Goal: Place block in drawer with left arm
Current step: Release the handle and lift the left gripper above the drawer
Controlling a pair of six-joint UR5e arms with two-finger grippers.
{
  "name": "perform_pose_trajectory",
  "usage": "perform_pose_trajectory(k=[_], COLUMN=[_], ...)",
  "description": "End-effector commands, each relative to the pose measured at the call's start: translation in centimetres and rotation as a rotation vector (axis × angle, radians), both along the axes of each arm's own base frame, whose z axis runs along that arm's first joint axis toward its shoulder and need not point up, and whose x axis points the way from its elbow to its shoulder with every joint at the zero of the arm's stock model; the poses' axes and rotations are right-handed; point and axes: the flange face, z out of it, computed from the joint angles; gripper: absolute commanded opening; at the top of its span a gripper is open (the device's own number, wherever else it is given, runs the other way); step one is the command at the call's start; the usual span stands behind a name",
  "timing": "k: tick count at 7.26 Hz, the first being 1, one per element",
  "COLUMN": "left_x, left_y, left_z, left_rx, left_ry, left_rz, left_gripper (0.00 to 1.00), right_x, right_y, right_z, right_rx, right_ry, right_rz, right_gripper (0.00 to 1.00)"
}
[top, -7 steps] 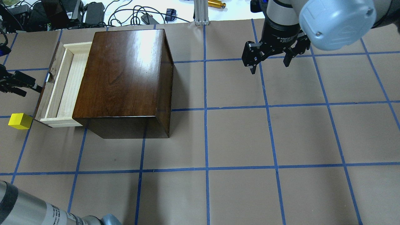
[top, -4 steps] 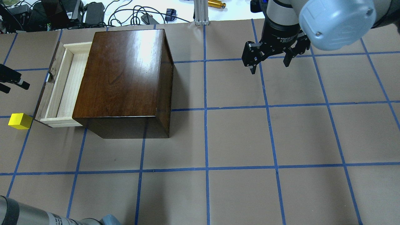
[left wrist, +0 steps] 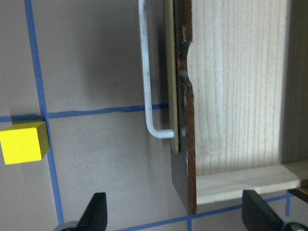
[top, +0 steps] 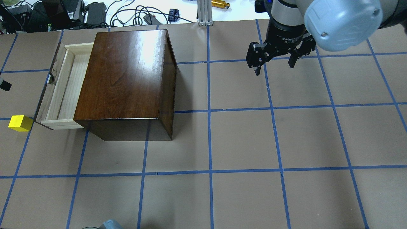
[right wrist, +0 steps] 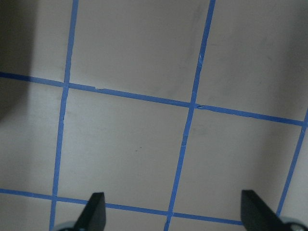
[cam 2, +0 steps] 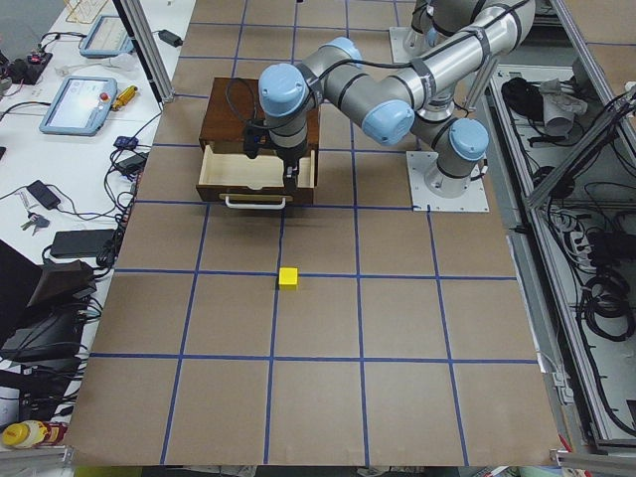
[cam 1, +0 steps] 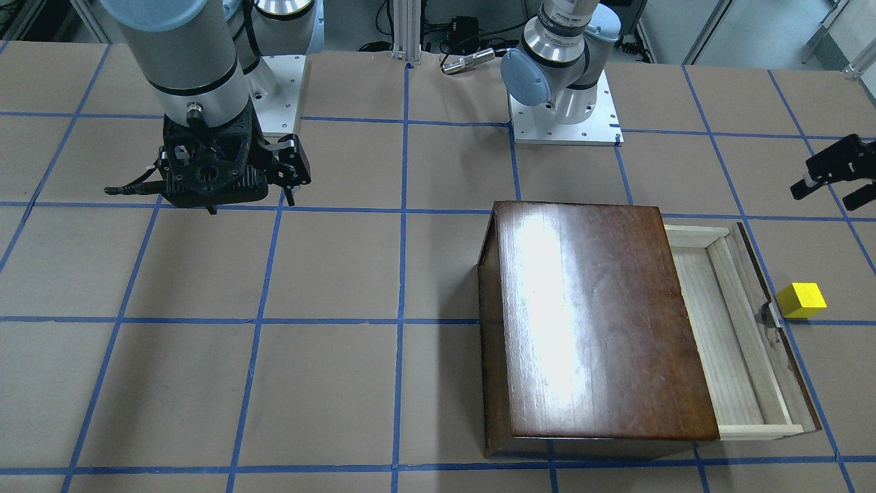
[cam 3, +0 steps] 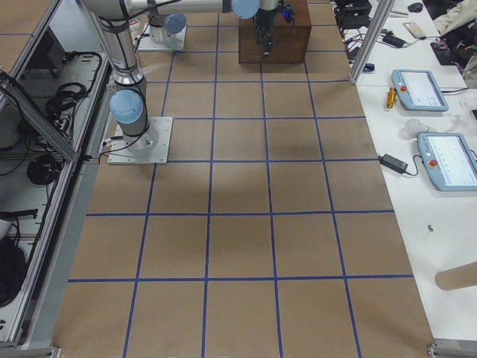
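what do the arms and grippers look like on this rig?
The left arm and right arm are silver-grey tubes with pale blue joint caps. The left gripper and right gripper are black and two-fingered; the right's black collar carries white "2F Adaptive" lettering. A black cable runs to the left wrist.

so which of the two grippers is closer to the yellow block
The left gripper, open just off the drawer and near the block; the right gripper hangs far across the table.
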Motion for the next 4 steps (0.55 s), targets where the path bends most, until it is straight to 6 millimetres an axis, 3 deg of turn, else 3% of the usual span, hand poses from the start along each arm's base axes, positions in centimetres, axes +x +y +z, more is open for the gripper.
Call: perform_pose_trajectory(k=[1, 2, 4], left_x=[-2.4, -3.4, -10.8], left_y=[3.7, 3.9, 1.6], left_z=[3.9, 4.5, 5.6], left_rx=[0.047, 0.042, 0.028], left_ry=[-0.063, -0.067, -0.093], left_rz=[0.016, 0.047, 0.04], left_gripper=[1.0, 1.0, 1.0], right_x=[0.0, 0.0, 0.0], right_y=[0.0, 0.0, 0.0], right_z=[0.0, 0.0, 0.0], right_rx=[0.0, 0.0, 0.0], right_ry=[0.0, 0.0, 0.0], right_rz=[0.0, -0.001, 0.0], right_gripper=[1.0, 1.0, 1.0])
